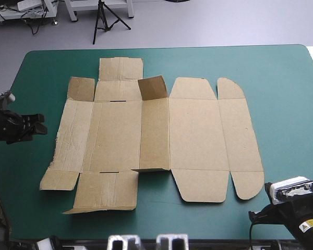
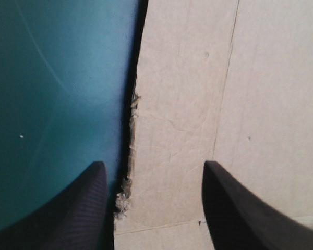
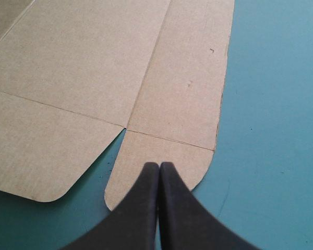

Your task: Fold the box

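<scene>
- The box (image 1: 156, 140) is laid out as a flat cut sheet of brown board on the middle of the bench (image 1: 281, 78), well within the edges of the teal-green cover.
- One small flap (image 1: 153, 87) at the far side is raised. The other panels lie flat, though the near-left flap seems slightly lifted at its edge.
- The left fingers (image 2: 88, 208) are held apart with nothing between them. The box's torn left edge (image 2: 128, 187) is seen ahead of the gap.
- In the high view these fingers (image 1: 35, 125) are placed beside the box's left edge, clear of it.
- The right fingers (image 3: 146, 208) are pressed together into one point, with nothing held. The tip is set against a rounded flap (image 3: 167, 148) at the box's near right corner, and contact cannot be judged.
- In the high view the right fingers are hidden under their own arm.
- Only part of the box is taken in by each wrist view.
</scene>
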Robot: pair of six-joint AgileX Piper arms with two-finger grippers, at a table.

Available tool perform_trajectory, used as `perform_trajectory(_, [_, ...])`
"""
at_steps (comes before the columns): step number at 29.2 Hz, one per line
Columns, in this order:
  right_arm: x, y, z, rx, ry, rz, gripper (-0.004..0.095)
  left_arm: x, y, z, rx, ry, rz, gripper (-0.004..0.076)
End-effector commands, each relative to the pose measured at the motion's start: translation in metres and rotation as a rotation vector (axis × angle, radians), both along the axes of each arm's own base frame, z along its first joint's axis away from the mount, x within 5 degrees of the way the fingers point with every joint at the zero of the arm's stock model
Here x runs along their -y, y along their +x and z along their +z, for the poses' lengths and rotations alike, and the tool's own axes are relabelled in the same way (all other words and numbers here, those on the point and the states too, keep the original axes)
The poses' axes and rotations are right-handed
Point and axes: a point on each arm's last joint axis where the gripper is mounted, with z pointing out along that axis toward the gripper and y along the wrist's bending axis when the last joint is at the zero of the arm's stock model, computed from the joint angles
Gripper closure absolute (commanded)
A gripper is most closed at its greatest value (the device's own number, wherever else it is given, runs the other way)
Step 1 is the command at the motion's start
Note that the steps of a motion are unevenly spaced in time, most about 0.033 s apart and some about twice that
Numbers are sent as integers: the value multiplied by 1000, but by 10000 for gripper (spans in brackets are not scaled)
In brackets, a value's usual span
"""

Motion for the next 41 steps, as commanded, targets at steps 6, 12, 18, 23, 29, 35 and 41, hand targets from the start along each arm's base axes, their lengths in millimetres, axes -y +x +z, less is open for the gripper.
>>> perform_trajectory(6, [1,4,11,64,10,-12,925,-1,7,-42,-71,-42,-114,321])
perform_trajectory(12, [0,3,10,57,10,-10,925,-6,16,-60,-93,-54,-111,321])
perform_trajectory(18, [0,3,10,57,10,-10,925,-2,24,-72,-94,-167,-137,321])
perform_trajectory(23, [0,3,10,57,10,-10,925,1,25,-87,-171,-271,-160,321])
perform_trajectory(29, [0,4,10,55,10,-10,925,9,30,-94,-189,-316,-172,321])
perform_trajectory(35, [0,4,10,55,10,-10,925,43,40,-94,-194,-302,-304,321])
perform_trajectory(41, [0,4,10,56,18,-7,925,63,44,-93,-201,-308,-357,321])
